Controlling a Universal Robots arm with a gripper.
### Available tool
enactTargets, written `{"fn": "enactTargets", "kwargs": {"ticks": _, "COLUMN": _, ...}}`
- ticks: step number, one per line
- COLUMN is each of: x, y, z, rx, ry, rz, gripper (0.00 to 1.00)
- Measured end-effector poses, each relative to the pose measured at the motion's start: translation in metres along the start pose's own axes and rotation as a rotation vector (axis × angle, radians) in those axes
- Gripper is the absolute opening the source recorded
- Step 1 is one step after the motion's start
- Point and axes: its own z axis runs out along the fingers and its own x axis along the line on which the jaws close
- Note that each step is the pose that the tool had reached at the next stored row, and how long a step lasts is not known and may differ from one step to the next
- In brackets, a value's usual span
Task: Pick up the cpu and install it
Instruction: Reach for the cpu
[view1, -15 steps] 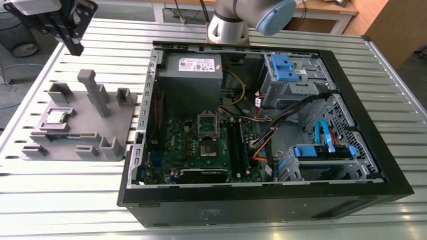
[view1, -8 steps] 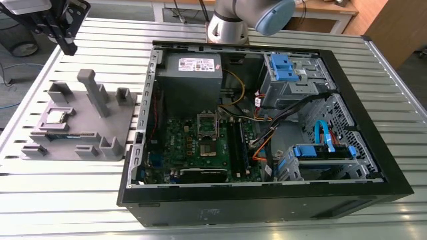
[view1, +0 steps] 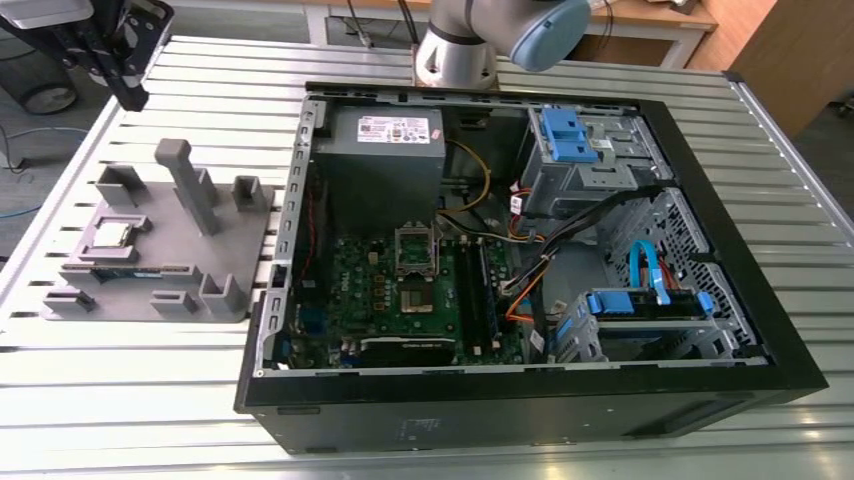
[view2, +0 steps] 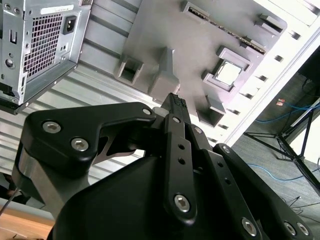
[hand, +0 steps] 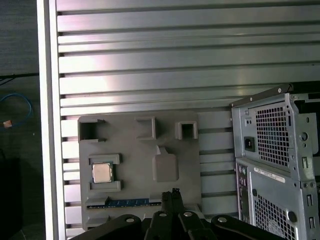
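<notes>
Right, my pincer (view1: 134, 97) hangs well above the grey block tray (view1: 160, 250), with nothing near it. In the first wrist view the slatted metal table (hand: 150, 60) runs bare past the tray's far side. The table edge (hand: 46, 125) lies off on the cpu's side of me. The open computer case (view1: 534, 385) stands on the opposite side, just beside the tray and apart from my tips. The tray's tall post (hand: 165, 167) is the nearest raised thing below me.

The cpu (hand: 101, 173) sits below me and off towards the table edge, in a bracketed pocket of the tray. It lies flat with the silvery top up. It's square, so there's no long axis to call, and its edges run parallel to the tray's edges. Lips of the pocket close on two opposite sides of it. In the exterior view it's at the tray's end on the exterior view's left, well apart from the board socket (view1: 416, 250) inside the case.

Both wrist views show my fingers pressed together, tips meeting, nothing between them and touching nothing.
</notes>
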Motion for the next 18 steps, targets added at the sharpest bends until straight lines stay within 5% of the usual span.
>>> {"fn": "enactTargets", "kwargs": {"ticks": 18, "x": 0.0185, "y": -0.0029, "z": 0.0084, "rx": 0.0000, "ry": 0.0000, "rz": 0.000, "gripper": 0.11}}
